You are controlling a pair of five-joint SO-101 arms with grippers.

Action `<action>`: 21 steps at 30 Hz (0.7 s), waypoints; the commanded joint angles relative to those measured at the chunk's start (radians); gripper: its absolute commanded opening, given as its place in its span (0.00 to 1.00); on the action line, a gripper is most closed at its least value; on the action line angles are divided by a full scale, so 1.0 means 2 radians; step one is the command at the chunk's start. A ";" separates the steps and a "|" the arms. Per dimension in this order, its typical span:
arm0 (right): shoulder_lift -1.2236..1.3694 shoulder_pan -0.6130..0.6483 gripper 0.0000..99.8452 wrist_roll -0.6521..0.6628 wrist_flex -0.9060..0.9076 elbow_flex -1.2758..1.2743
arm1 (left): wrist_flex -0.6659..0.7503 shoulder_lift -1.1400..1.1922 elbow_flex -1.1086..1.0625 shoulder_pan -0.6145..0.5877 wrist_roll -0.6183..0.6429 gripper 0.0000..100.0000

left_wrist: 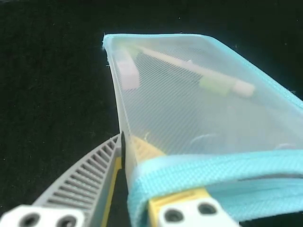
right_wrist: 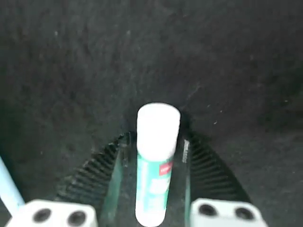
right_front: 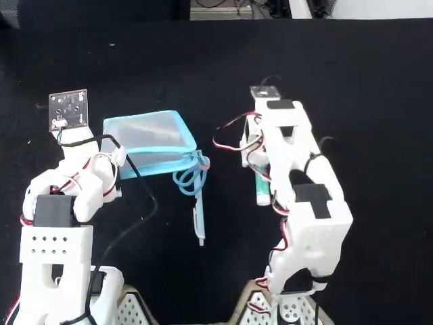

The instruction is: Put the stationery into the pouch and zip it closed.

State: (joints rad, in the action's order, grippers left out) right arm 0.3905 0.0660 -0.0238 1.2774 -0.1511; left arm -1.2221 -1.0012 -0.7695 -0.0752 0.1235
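The likeliest failure sits with the right hand (right_wrist: 156, 141). It is still part open around a white-capped, green-and-white glue stick (right_wrist: 157, 127), which lies lengthwise between the jaws with its cap just past the fingertips. A smooth round tube held that way could, I judge, slide or swivel during a carry and arrive pointing off the opening. The translucent mesh pouch with light-blue zip trim (right_front: 150, 139) is well apart from this hand, across the black tabletop (right_front: 365, 81). A slim white-and-blue pen (right_front: 199, 220) lies loose roughly between the two hands.

The left hand (left_wrist: 129, 142) is pinched tight on the pouch's near corner, with a grey ribbed finger on one face and a yellow-padded one against the blue zip band. The pouch stretches away from this hand. A hold on one corner alone may leave the mouth flat rather than gaping, and I cannot tell whether the zip is open.

Inside the pouch, a small white block (left_wrist: 128, 73) and a long pale stick with a green section (left_wrist: 213, 84) lie toward the end far from the left hand. A light-blue cord loop (right_front: 189, 179) hangs at the pouch corner nearest the right hand, touching the pen, and could snag an incoming tube.
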 commanded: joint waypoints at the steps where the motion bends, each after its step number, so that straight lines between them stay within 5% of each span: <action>1: -0.022 0.008 0.16 0.010 0.022 0.028 | -0.002 -0.003 0.003 -0.005 0.002 0.03; 11: 0.003 0.002 0.16 0.035 0.118 0.150 | -0.002 -0.003 0.002 -0.003 0.002 0.03; 16: 0.098 0.007 0.16 0.034 0.228 0.309 | -0.002 -0.003 0.002 -0.005 0.002 0.03; 21: 0.201 -0.008 0.16 0.023 0.237 0.395 | -0.002 -0.003 0.003 -0.005 0.002 0.03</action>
State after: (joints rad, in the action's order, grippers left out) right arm 0.7327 0.0675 0.0176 1.7192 0.5224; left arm -1.2221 -1.0012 -0.7695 -0.0752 0.1235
